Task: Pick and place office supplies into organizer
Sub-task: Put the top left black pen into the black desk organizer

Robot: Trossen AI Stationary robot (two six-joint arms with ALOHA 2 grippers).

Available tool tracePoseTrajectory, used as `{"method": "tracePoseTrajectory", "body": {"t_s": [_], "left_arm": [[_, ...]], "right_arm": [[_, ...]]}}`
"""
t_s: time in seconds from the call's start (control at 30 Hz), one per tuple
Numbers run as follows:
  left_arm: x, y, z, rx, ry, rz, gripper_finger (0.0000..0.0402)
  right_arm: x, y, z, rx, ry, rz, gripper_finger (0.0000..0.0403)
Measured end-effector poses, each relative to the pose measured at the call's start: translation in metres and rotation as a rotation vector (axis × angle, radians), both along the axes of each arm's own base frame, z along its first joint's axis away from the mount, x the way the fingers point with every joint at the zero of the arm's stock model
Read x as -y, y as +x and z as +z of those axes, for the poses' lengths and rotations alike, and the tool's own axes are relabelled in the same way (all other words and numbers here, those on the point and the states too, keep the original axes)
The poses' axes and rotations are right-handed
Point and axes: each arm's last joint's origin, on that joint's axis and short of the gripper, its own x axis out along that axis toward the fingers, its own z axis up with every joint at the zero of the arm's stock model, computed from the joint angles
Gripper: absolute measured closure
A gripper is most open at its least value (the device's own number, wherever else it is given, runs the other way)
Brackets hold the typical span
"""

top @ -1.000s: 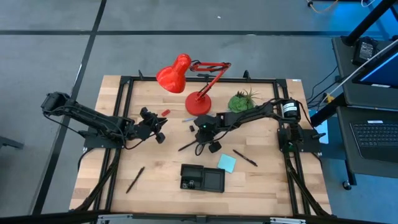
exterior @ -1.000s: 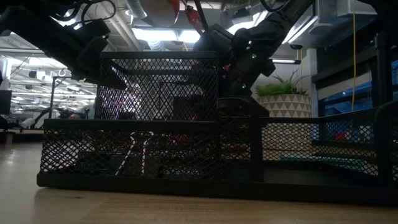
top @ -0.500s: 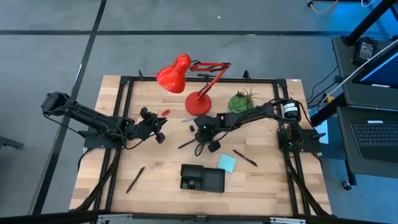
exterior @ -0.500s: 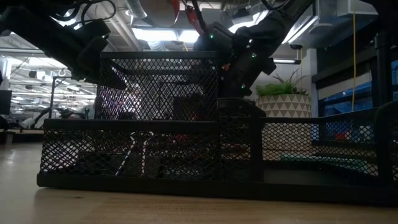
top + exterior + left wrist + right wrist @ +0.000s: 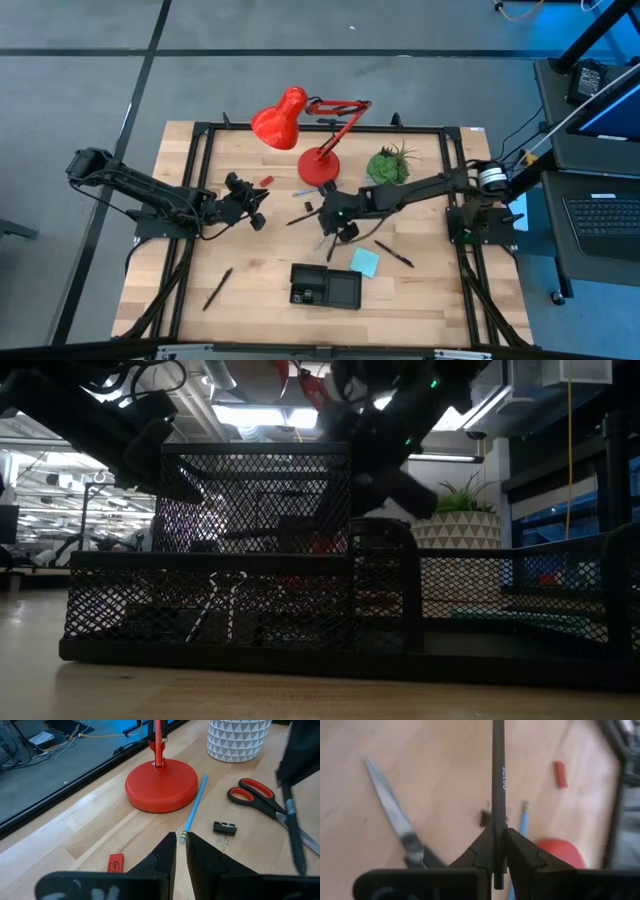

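Observation:
My right gripper (image 5: 330, 214) hovers over the middle of the table, shut on a thin dark pen (image 5: 498, 770) that sticks out toward the table's left (image 5: 300, 216). Below it lie the red-handled scissors (image 5: 255, 795). My left gripper (image 5: 256, 214) waits left of centre, shut and empty (image 5: 181, 845). The black organizer (image 5: 327, 287) stands near the front edge. A light blue sticky-note pad (image 5: 365, 262) lies beside it. Two more pens (image 5: 395, 253) (image 5: 217, 288), a black clip (image 5: 224, 828) and a small red piece (image 5: 115, 862) rest flat on the wood. My right gripper pinches the pen near one end (image 5: 497, 827) between its two fingertips. A short stub shows behind the fingers and the long part runs on past them. The fingers slant down from the table's right. The pen is lifted clear of the table.
A red desk lamp (image 5: 300, 125) and a potted plant (image 5: 388, 163) stand at the back. A light blue pencil (image 5: 194, 805) lies by the lamp's base. In the low view the organizer's mesh wall (image 5: 250, 560) fills the foreground. A black frame rims the table.
My right gripper has risen from the table, swung slightly toward the right edge and rolled its wrist. The dark pen has come up with it: it lay flat on the wood and now hangs clear above it. The scissors stayed where they were.

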Motion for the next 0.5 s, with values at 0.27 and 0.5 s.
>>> {"method": "tracePoseTrajectory", "body": {"t_s": [0.27, 0.5], "left_arm": [[0.000, 0.000, 0.000, 0.000, 0.002, 0.003, 0.0362], [0.000, 0.000, 0.000, -0.048, 0.068, -0.033, 0.0365]], "right_arm": [[-0.034, -0.011, 0.017, 0.012, -0.246, 0.024, 0.0359], [-0.071, -0.017, 0.028, 0.011, -0.516, 0.064, 0.0359]]}}
